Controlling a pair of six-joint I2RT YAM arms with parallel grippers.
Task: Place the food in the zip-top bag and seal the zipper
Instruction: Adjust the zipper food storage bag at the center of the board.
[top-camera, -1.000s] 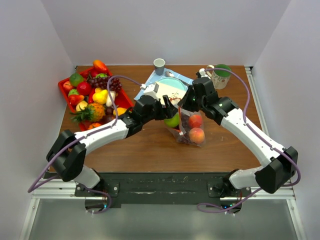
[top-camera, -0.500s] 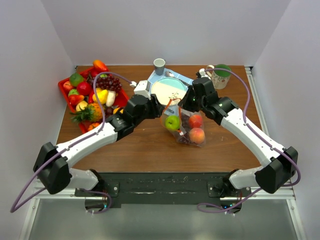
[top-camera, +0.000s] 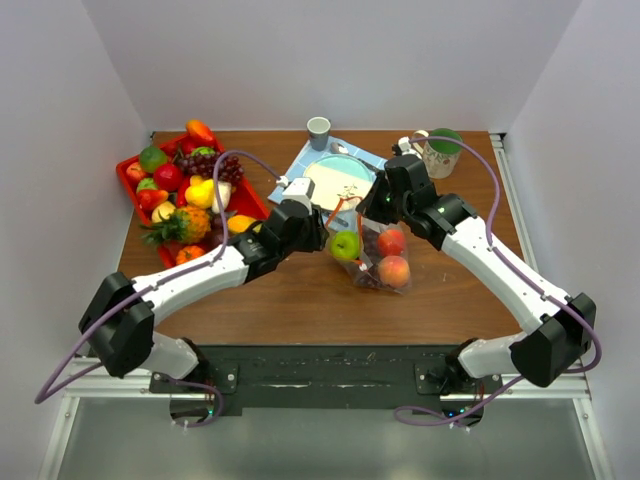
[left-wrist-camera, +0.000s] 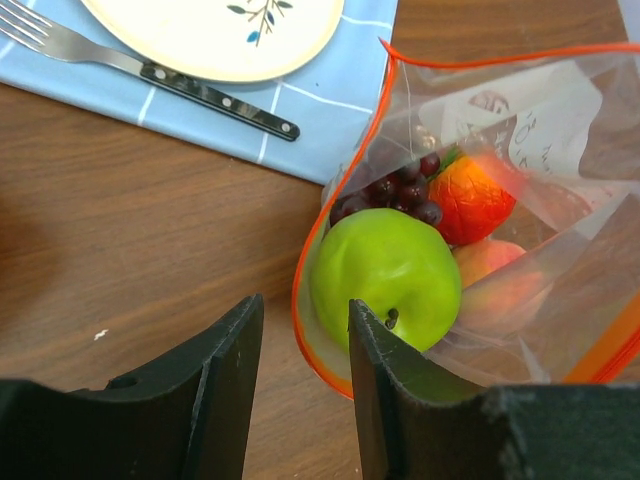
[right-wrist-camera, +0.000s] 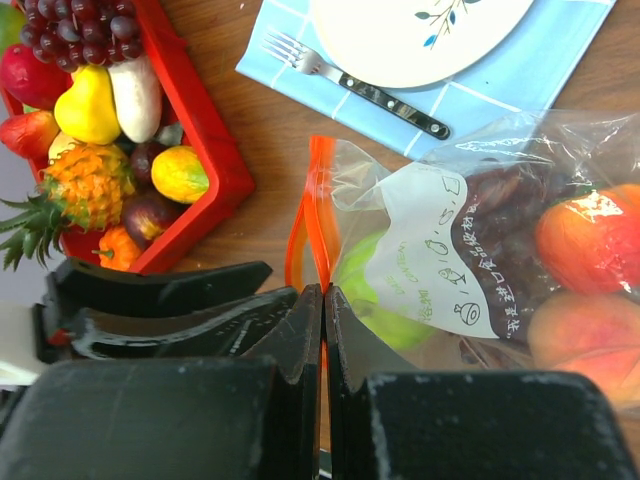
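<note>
TEXT: dark printed characters are seen | CARRIER: white label patch (right-wrist-camera: 432, 262) | ON: zip-top bag (right-wrist-camera: 520, 140)

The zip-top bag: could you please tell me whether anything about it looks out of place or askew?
Nothing is spilled or torn. The green apple sits right at the bag's gaping mouth, against the zipper, which may hinder sealing. The right hand pinches the zipper.

Plate (left-wrist-camera: 215, 30), fork (left-wrist-camera: 150, 68) on blue napkin (left-wrist-camera: 340, 90); red tray (right-wrist-camera: 190, 105)
</note>
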